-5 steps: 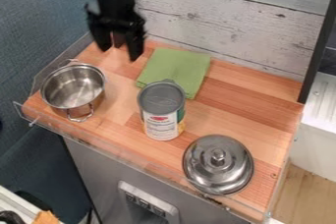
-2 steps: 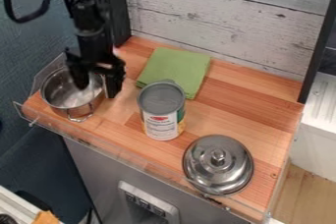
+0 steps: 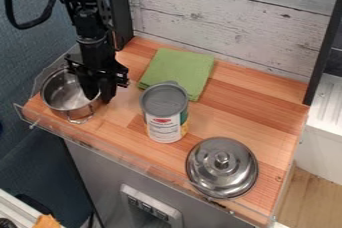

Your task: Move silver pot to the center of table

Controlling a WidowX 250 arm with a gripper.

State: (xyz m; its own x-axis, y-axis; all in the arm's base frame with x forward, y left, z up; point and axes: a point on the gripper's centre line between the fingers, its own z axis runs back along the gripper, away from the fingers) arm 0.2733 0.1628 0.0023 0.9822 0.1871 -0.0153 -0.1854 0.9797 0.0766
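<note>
My gripper (image 3: pixel 99 95) is at the right side of the silver pot (image 3: pixel 61 92), on the left part of the wooden table (image 3: pixel 260 114). One finger is inside the pot and the other outside, closed on the rim between them. The pot is upright and uncovered, with a wire handle toward the front edge. The gripper hides the right part of its rim.
A can with a grey lid (image 3: pixel 164 109) stands right of the pot. Behind it lies a folded green cloth (image 3: pixel 177 71). A metal lid (image 3: pixel 222 167) lies at the front right. A clear guard (image 3: pixel 113 154) runs along the front edge.
The gripper came down and left from above the table's back to the pot, and its fingers drew together over the rim. The pot has shifted very slightly left.
</note>
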